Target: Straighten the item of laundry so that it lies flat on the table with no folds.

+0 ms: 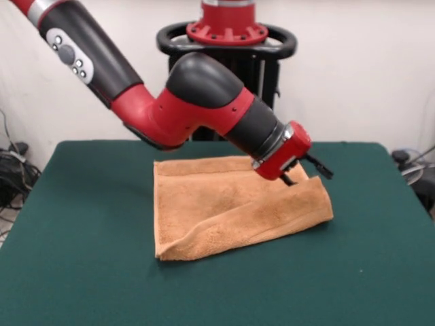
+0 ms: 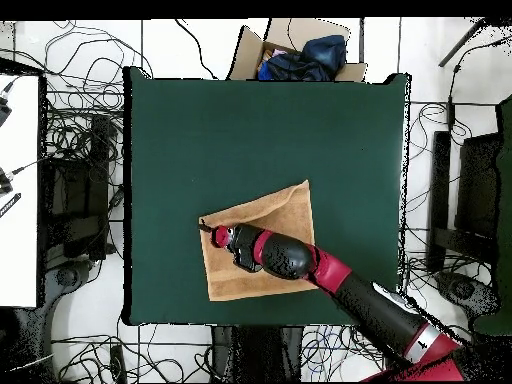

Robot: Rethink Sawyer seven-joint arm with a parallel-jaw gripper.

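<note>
The orange-tan towel [image 1: 224,210] lies near the middle of the green table [image 1: 81,258]. Its near edge is folded over in a thick diagonal roll, from the front left corner up to the right end. My gripper [image 1: 307,178] is above the towel's near right corner, and its two black fingers [image 1: 321,168] stand apart, so it is open. One tip is over the cloth. In the overhead view the gripper [image 2: 212,234] is at the left edge of the towel [image 2: 275,212], above the table [image 2: 250,120], and my arm covers the towel's lower part.
My red and black arm [image 1: 204,102] reaches low across the towel's back edge from the pedestal [image 1: 228,41]. A cardboard box with blue cloth [image 2: 300,55] stands off the table's far side. Cables [image 2: 70,150] lie on the floor around the table.
</note>
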